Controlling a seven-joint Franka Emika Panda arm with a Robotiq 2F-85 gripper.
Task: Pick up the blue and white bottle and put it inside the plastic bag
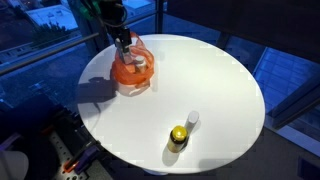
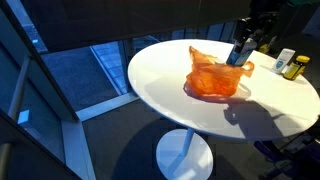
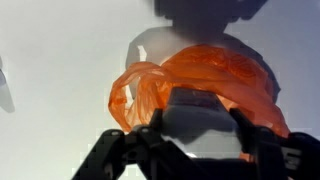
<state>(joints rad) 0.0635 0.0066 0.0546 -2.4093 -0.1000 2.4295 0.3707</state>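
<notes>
One blue and white bottle [image 2: 240, 50], blurry but looks clamped in your gripper [image 2: 241, 60], held just over the one orange plastic bag [image 2: 213, 80], on one round white table [image 2: 160, 70], two extras well apart from the bag, one white bottle [image 2: 286, 59], one yellow-topped jar [image 2: 297, 69].

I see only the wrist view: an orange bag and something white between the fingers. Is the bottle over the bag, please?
Observer: Yes. In an exterior view the gripper holds the blue and white bottle just above the orange plastic bag.
Operator: Is it inside the bag?
Observer: I cannot tell; its lower end is at the bag's top folds.
Operator: Is anything else on the table?
Observer: Yes, a small white bottle and a yellow and dark jar stand together near the table edge, well apart from the bag.
</notes>
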